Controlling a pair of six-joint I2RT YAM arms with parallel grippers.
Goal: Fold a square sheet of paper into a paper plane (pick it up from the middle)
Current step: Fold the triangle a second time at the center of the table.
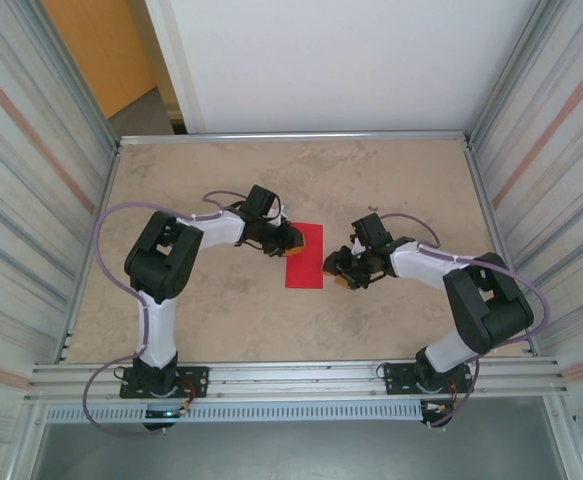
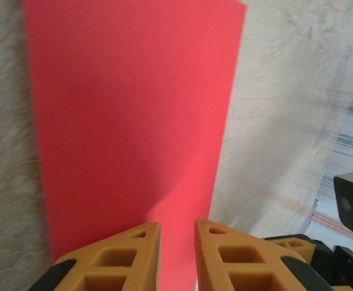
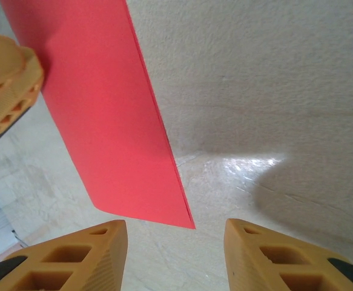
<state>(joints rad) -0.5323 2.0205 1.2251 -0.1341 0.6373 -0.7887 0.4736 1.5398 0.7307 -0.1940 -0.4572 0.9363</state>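
Top view: I see the red paper [image 1: 304,255], a flat, narrow rectangle, lying mid-table [image 1: 221,180]. Left wrist: left gripper [image 2: 177,227] narrowly parted over the paper's edge. Right wrist: right gripper [image 3: 176,224] wide, empty, beside its corner.

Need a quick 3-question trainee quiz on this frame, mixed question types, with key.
1. True or false: the right gripper is clamped on the red paper.
2. Seen from above, the paper's outline is: A) a pointed dart B) a rectangle longer than wide C) a crumpled ball.
3. Which gripper is nearer the paper's far end?
Key: 1. False: its jaws stand open, not closed on the paper. 2. B. 3. The left gripper.
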